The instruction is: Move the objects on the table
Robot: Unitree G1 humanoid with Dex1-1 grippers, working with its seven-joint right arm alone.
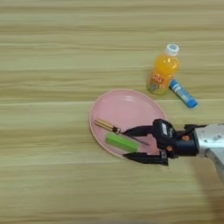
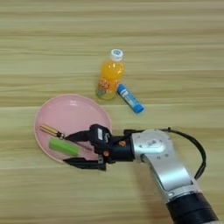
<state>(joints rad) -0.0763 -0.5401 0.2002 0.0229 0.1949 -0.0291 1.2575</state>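
Observation:
A round pink plate (image 1: 127, 105) lies on the wooden table (image 1: 52, 57). On its near part rest a small green block (image 1: 121, 142) and a thin yellow-handled screwdriver (image 1: 114, 129). My right gripper (image 1: 127, 145) reaches in from the right, low over the plate's near edge, closing, one black finger on each side of the block's right end. The same gripper (image 2: 70, 150) shows in the right eye view beside the green block (image 2: 63, 147). An orange-drink bottle (image 1: 162, 71) with a white cap stands behind the plate, a blue tube (image 1: 183, 93) lying just right of it.
The silver forearm (image 2: 168, 168) with a black cable runs from the bottom right corner toward the plate. Bare wood stretches across the far side and the whole left of the table.

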